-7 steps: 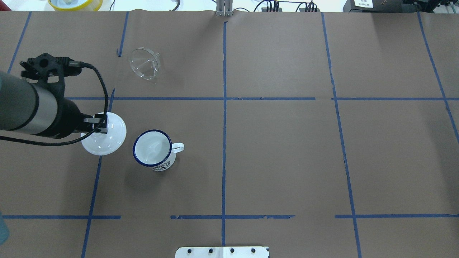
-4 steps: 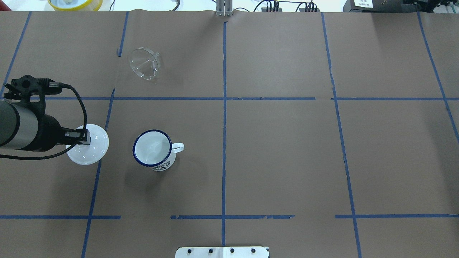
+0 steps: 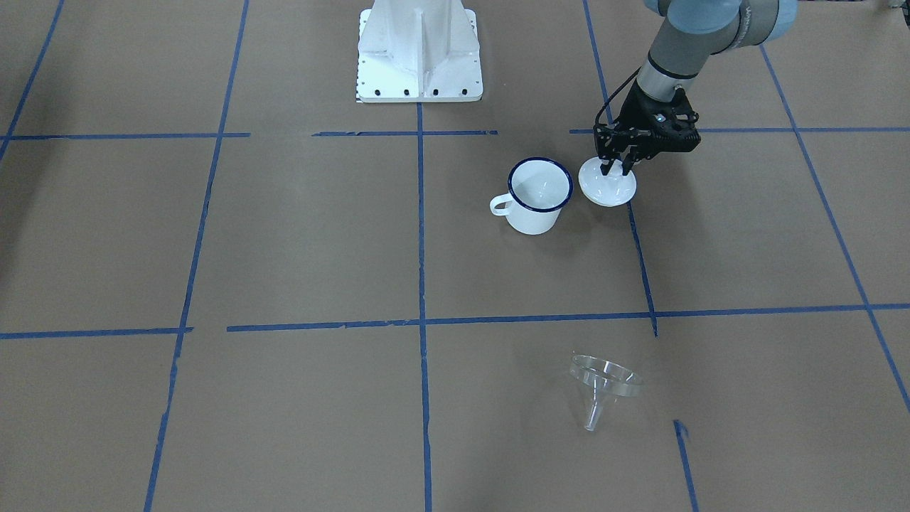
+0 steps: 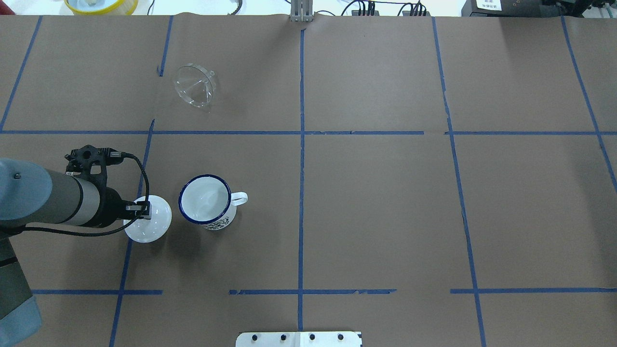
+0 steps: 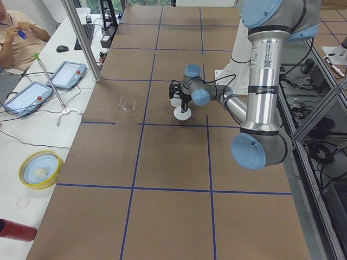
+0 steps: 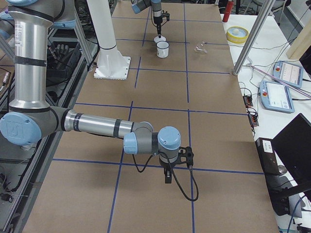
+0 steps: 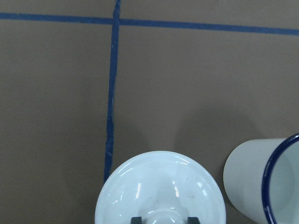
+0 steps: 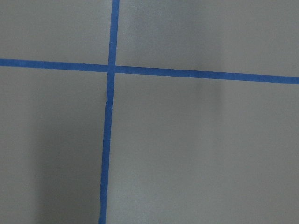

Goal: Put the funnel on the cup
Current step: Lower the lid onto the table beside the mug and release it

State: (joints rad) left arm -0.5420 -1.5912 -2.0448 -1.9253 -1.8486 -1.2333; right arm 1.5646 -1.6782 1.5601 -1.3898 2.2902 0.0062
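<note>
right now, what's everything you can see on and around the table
funnel: one, clear, lying on its side, far side of the table on the left arm's half
cup: one, white with dark blue rim, upright, uncovered
lid: one, white, knobbed, beside the cup, not touching it
table: one, brown paper with blue tape grid
yellow dish: one, beyond the far edge
left gripper: one, black, shut on the lid's knob
right gripper: one, black, over bare table; open or shut unclear

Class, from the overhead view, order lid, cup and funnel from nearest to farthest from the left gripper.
1. The lid, gripped by the left gripper.
2. The cup, just beside the lid.
3. The funnel, well forward of both.
</note>
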